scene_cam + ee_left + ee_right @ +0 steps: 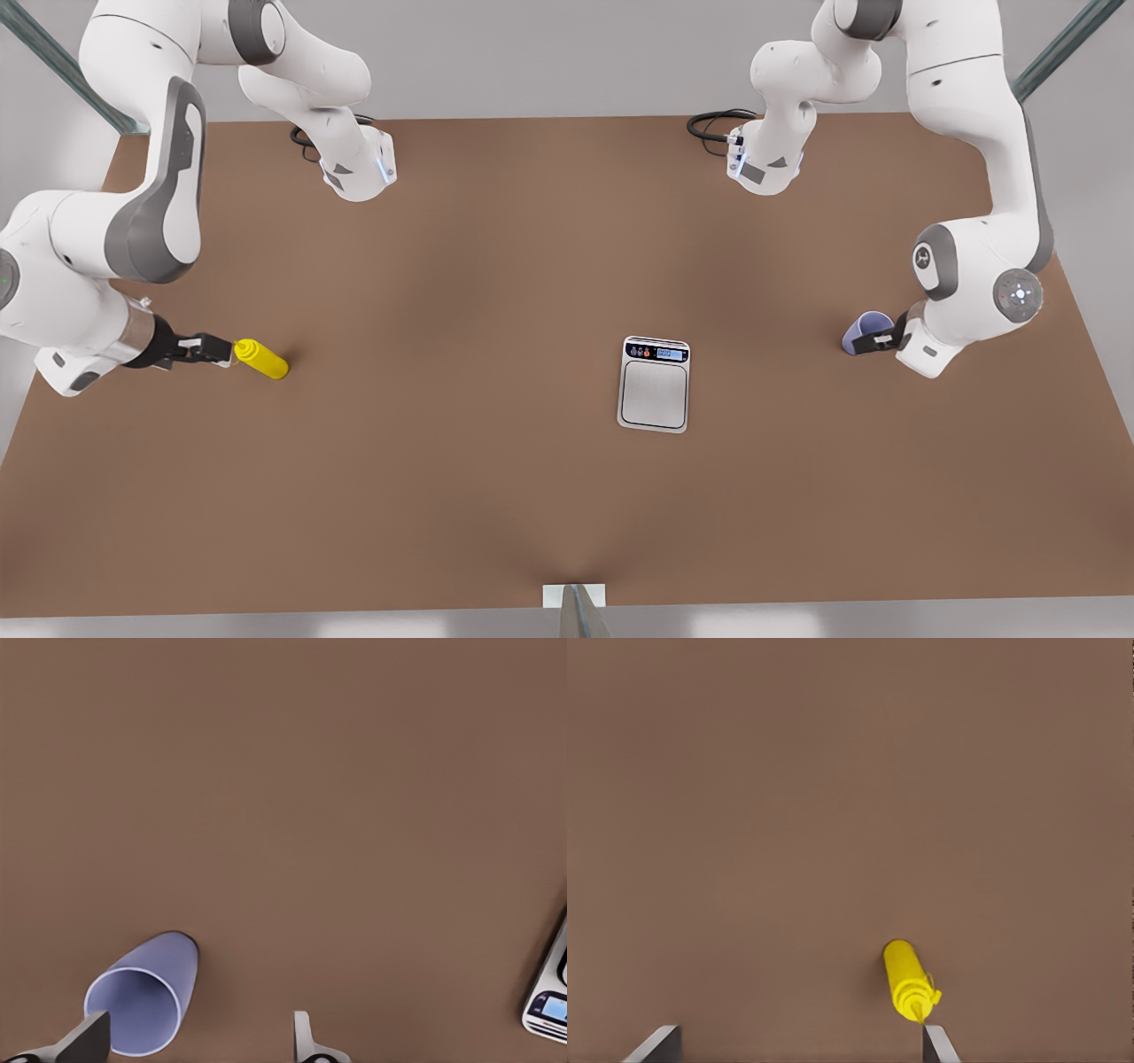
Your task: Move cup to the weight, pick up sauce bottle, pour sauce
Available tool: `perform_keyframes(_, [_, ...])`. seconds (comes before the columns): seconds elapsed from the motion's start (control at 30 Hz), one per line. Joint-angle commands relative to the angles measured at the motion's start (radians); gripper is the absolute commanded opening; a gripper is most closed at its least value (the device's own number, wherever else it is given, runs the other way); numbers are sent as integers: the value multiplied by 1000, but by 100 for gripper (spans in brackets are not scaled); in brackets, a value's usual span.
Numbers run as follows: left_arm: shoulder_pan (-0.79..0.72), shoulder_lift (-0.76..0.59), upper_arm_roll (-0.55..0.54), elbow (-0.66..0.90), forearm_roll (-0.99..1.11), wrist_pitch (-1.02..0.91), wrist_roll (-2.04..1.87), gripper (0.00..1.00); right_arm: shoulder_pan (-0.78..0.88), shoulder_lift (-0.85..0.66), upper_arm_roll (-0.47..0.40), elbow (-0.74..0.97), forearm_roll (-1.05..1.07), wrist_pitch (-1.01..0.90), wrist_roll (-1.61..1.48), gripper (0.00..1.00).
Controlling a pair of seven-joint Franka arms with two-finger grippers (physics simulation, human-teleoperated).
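Brown table (496, 496) holds the weight (654, 385) mid-table, well apart from both grippers. Left gripper (190, 1041), jaws spread, sits at the cup (146, 994); it should centre before clenching. Right gripper (797, 1047), released, nears the bottle (907, 981).

No writing can be read anywhere; the weight (655, 385) bears a dark strip along its far edge with a pale blue display and small round button marks, but whatever stands on them is too small to make out; the other things carry no legible labels.
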Motion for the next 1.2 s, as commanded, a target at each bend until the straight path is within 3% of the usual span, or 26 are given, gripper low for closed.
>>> perform_keyframes(0.0, [0,0,0,-5,-1,2,0,100,0,2,1,2,0,-1,0,100])
perform_keyframes(0.07, [-1,-13,0,-70,-1,45,-22,96,0,5,1,2,0,-1,0,100])
perform_keyframes(0.2, [-1,-48,26,-175,1,71,-23,97,0,6,1,2,0,-1,0,100])
perform_keyframes(0.33, [-1,-37,28,-290,1,213,-23,97,0,6,0,5,2,-3,0,100])
perform_keyframes(0.63, [0,12,43,-291,2,282,-23,96,2,8,0,2,0,-3,0,100])
perform_keyframes(0.67, [0,19,43,-291,2,284,-23,93,2,9,1,2,0,-1,0,100])
perform_keyframes(0.73, [0,24,43,-286,4,285,-23,71,2,14,0,3,0,-1,0,100])
perform_keyframes(0.77, [0,33,43,-287,4,301,-23,65,2,14,0,3,0,-1,0,100])
perform_keyframes(1.0, [-1,75,43,-294,5,324,-23,62,-24,17,-2,5,0,-7,-17,100])
perform_keyframes(1.1, [0,82,43,-294,8,336,-14,52,-101,40,-2,0,9,-3,-487,100])
perform_keyframes(1.17, [-1,82,52,-294,10,338,-9,45,-208,48,-2,-49,136,2,-825,100])
